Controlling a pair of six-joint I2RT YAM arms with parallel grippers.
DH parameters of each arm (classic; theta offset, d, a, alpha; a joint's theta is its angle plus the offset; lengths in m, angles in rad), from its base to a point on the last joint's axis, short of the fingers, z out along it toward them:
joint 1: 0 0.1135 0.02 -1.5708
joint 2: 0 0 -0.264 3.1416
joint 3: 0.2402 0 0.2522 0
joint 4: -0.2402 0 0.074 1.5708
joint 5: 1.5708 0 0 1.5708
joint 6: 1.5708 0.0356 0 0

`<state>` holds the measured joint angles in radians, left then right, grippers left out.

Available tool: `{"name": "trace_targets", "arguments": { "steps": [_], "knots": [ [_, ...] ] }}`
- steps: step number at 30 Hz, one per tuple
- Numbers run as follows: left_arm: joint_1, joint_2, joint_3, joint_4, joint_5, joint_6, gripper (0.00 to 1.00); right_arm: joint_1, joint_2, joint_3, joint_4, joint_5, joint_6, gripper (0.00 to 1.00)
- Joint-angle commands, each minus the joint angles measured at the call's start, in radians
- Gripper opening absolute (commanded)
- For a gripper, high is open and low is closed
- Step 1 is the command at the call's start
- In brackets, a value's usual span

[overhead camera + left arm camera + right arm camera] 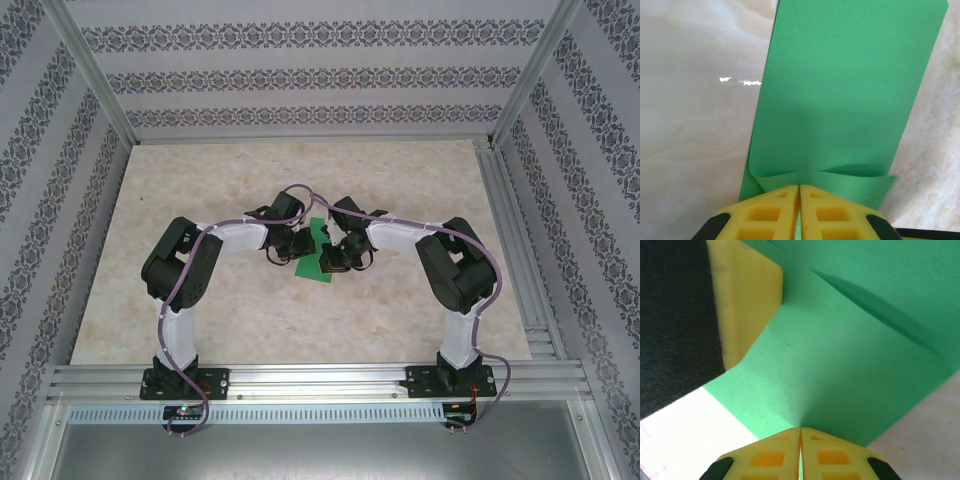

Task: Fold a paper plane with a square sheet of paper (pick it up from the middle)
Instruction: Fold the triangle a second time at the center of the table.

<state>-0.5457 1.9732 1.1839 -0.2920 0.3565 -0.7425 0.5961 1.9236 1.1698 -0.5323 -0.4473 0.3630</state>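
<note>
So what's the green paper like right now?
The green paper is thin, plain, bright and smooth, folded into layers with one soft curled flap, no plane shape yet. It sits in the middle of the pale table. The left fingers are shut on one edge, the right fingers on another.

Bench (250, 320): beige, marble-veined top, glossy, pale in the wrist views. Two small white glare specks (742, 81) on it, left wrist view.
Walls (300, 80): three sides, pale paper with horizontal bands of dark floral pattern.
Aluminium posts (90, 75) slant up at the back corners.
Slotted aluminium rails (320, 380) along the near edge; perforated strip (320, 412) just below; grey sheet metal (320, 452) nearest the camera.
</note>
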Motion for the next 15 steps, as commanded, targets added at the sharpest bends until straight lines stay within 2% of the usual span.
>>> {"name": "trace_targets", "arguments": {
  "steps": [1,15],
  "knots": [
    [-0.016,0.045,-0.016,-0.092,-0.061,-0.010,0.12,0.015,0.007,0.029,-0.032,0.036,-0.028,0.10],
    [-0.016,0.044,-0.017,-0.091,-0.060,-0.013,0.12,0.034,0.015,0.051,-0.055,0.054,-0.027,0.10]
  ]
}}
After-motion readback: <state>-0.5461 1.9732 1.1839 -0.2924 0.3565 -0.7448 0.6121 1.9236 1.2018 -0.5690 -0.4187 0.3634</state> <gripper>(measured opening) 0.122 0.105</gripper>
